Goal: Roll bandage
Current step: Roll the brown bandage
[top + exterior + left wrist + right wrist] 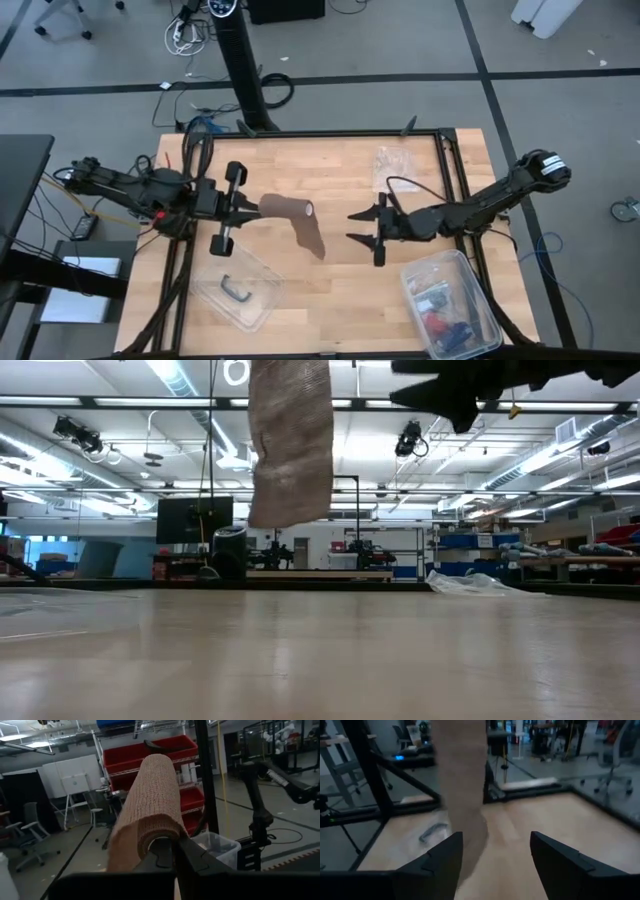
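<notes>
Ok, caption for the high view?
Left gripper shut on the part-rolled bandage, its tail hanging; right gripper open beside it.

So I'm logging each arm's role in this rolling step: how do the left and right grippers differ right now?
The left gripper is shut on the bandage, holding its rolled end up off the table; the right gripper holds nothing. Left's fingers are pressed together, right's fingers stand wide apart. Left touches the bandage; right sits just beside its hanging tail. Both hover above the table, facing each other.

The brown bandage is partly rolled and held above the table's middle, its loose tail hanging down
</notes>
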{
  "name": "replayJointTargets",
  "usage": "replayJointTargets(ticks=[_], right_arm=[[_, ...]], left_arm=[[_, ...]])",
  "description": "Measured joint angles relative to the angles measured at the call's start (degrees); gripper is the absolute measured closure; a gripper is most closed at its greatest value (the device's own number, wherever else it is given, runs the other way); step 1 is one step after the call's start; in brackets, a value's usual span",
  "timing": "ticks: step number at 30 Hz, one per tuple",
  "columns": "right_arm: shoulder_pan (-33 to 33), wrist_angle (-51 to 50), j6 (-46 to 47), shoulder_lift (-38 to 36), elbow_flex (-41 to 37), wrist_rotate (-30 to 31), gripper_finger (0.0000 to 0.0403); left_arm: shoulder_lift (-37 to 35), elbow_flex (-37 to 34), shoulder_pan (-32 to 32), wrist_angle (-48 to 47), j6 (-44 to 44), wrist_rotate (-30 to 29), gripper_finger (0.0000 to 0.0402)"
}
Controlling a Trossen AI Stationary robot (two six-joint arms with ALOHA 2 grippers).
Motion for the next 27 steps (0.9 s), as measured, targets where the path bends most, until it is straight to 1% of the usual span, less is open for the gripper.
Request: replayJointTargets(ticks=[5,7,10,13,16,20,27], right_arm=[[0.06,9.03,2.46,8.60,0.00,0.13,0.0167],[0.73,13.53,3.39,12.10,0.00,-0.17,0.0165],[2.49,16.90,3.44,15.57,0.00,0.57,0.0160],[4.29,17.38,4.21,15.79,0.00,2.49,0.0152],[5.54,17.31,6.25,14.43,0.00,2.64,0.0145],[5.98,17.21,6.49,13.95,0.02,2.54,0.0142],[4.87,17.08,6.80,18.95,2.71,2.54,0.0150]], left_arm=[[0.00,0.00,0.40,0.11,0.14,-0.56,0.0401],[0.00,0.00,0.40,0.04,0.84,-1.76,0.0401],[0.00,0.00,0.40,-0.17,1.48,-2.61,0.0401],[0.00,0.00,0.40,-0.41,1.49,-2.84,0.0401],[0.00,0.00,0.40,-0.91,1.49,-2.83,0.0401],[0.00,0.00,0.40,-1.20,1.49,-2.82,0.0401],[0.00,0.00,0.40,-0.85,1.49,-2.82,0.0401]])
